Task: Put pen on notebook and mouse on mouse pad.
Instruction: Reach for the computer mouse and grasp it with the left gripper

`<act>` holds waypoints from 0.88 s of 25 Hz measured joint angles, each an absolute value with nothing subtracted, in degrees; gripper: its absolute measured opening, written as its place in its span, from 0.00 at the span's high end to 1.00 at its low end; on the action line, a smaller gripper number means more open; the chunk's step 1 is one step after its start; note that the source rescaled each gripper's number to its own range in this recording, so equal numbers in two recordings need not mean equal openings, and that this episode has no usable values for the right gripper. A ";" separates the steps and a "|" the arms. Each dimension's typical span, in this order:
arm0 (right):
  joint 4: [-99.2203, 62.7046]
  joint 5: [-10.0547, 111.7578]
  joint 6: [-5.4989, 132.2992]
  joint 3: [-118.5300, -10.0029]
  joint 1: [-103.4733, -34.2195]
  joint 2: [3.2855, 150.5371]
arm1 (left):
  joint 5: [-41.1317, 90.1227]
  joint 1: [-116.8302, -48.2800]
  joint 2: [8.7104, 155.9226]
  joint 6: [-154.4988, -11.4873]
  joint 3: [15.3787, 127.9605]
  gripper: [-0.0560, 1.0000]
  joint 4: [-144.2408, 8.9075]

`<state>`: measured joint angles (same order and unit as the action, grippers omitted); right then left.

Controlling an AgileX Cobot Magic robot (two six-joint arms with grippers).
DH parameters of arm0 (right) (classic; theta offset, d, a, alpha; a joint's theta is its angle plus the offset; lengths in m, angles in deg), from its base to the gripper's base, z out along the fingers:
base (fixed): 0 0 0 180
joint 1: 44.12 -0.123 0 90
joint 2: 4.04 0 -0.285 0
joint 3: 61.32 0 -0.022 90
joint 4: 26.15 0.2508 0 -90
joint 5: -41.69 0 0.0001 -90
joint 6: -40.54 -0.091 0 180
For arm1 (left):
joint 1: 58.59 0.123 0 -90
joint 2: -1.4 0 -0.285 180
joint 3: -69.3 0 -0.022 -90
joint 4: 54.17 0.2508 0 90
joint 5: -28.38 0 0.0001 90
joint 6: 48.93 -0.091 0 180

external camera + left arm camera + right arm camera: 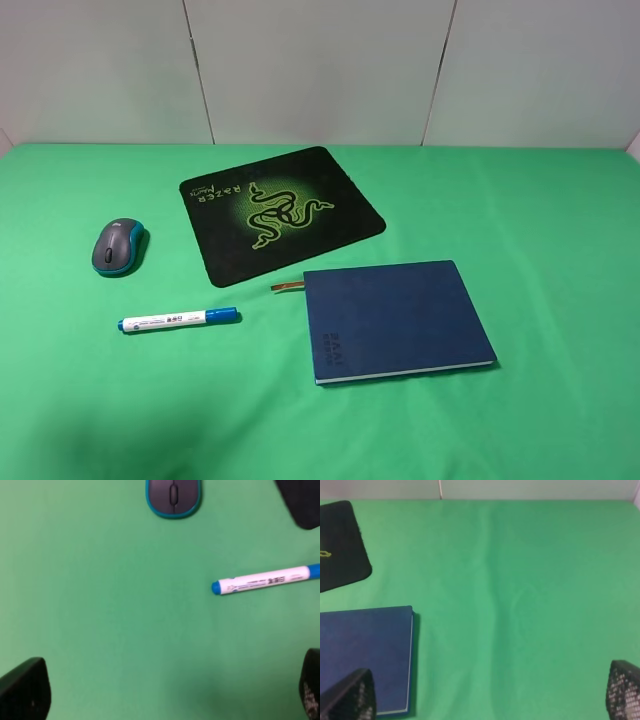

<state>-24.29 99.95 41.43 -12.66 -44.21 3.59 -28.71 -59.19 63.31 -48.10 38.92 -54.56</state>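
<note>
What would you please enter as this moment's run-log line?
pen: on green cloth, off notebook | mouse: beside mouse pad, not on it | left jaws: open, empty | right jaws: open, empty

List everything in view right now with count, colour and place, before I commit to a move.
mouse pad: one, black with green logo, far centre-left
mouse: one, grey with teal sides, on the cloth left of the mouse pad
pen: one, white with blue cap, on the cloth left of the notebook
notebook: one, navy blue, closed, just in front of the mouse pad
tablecloth: one, green, under everything
left end effector: one, black, open, empty, near the pen
right end effector: one, black, open, empty, by the notebook's edge
</note>
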 joint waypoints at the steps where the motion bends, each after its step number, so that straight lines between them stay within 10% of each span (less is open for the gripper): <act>1: -24.29 99.95 41.43 -12.66 -44.21 3.59 | -28.00 -59.19 65.55 -48.10 39.19 0.00 -54.56; 22: -24.29 99.95 41.43 -12.66 -44.21 3.59 | -10.68 -61.79 93.07 -47.98 40.21 0.00 -57.32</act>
